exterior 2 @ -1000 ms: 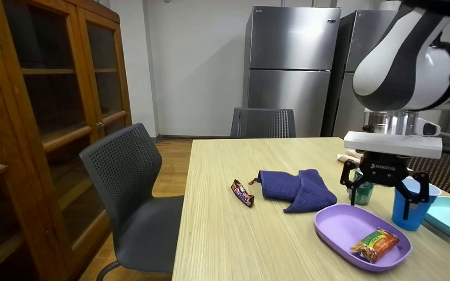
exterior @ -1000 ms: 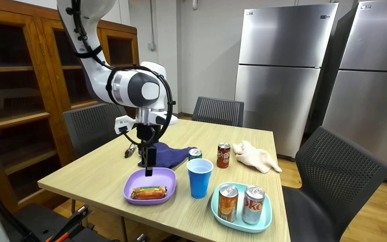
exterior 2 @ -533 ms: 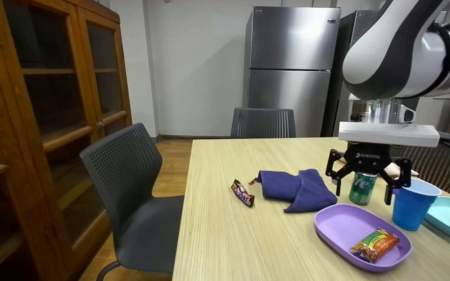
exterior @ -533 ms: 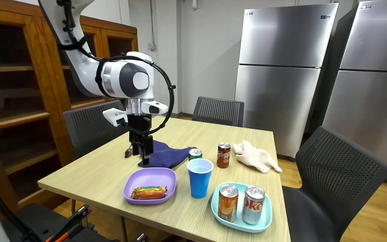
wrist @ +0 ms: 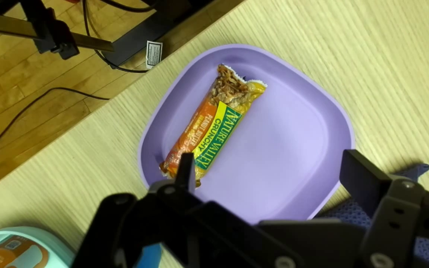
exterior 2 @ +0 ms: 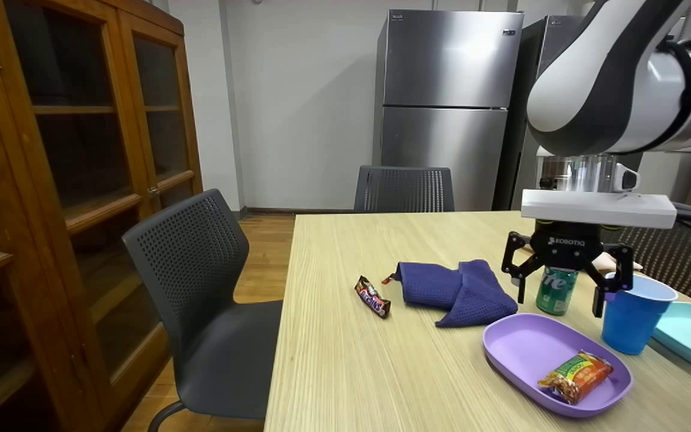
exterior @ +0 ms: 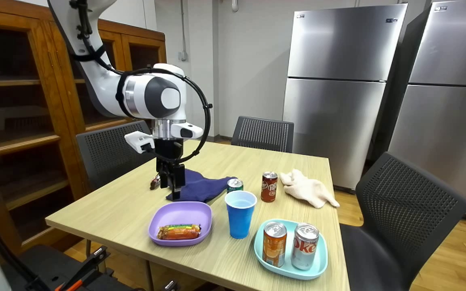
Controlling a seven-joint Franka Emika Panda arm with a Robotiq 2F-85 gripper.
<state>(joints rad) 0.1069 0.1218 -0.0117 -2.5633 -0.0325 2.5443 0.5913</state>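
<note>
Gripper point(exterior 2: 559, 299) hangs near the purple tray point(wrist: 285, 149), jaws spread wide, gripping nothing. The granola bar point(wrist: 214, 126) lies in the tray, slanted to the fingers. Good handling, we judge, means turning square across its width and keeping off the rim. Wrist view gives us readable lettering; an exterior view shows the red can point(exterior: 269, 190), outside the wrist frame.

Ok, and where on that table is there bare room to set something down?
One bare patch is bordered by the chocolate bar, the navy cloth and the purple plate; another runs from the navy cloth toward the far chair. It's crowded around the blue cup, with the purple plate, the green can and the teal plate close by.
</note>
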